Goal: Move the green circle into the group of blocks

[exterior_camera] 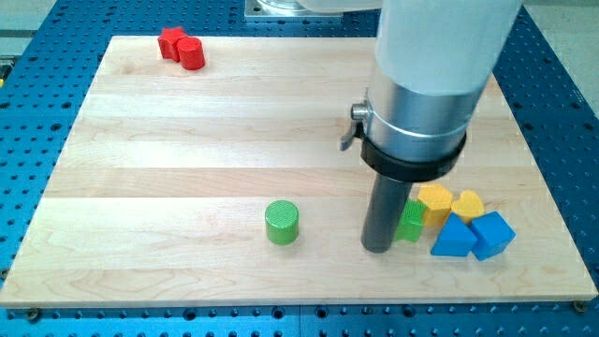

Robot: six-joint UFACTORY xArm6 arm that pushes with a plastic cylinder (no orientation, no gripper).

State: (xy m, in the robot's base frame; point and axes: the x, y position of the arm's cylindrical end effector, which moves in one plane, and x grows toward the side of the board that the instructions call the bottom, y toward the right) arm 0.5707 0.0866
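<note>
Trouble first: the short green ribbed plastic cylinder (282, 223), my green circle, stands alone on the pale wooden board (187, 150) toward the view's bottom, well left of the group, and my tip (378, 247) is moving on the wrong side of it, between it and the cluster. From here a push would drive it leftward, away from the goal, so I judge I must swing round to its left flank. Swinging carelessly risks clipping the small green block (410, 222), which sits just beside my tip, possibly touching; I cannot tell. That could scatter the group.

An off-centre shove on a round block would likely send it skidding sideways off my rod.

Orientation: it stands upright, flat round face up, axis vertical; seen from above it has no long axis and points nowhere.

No jaws on this rig, nothing clasped; the dark rod is moving near board level.

Beyond the green neighbour: yellow hexagonal block (435, 200), yellow heart-like block (467, 204), blue triangular block (454, 238), blue cube (492, 233). Far off at the view's top left, two red blocks (182, 47) touching.
</note>
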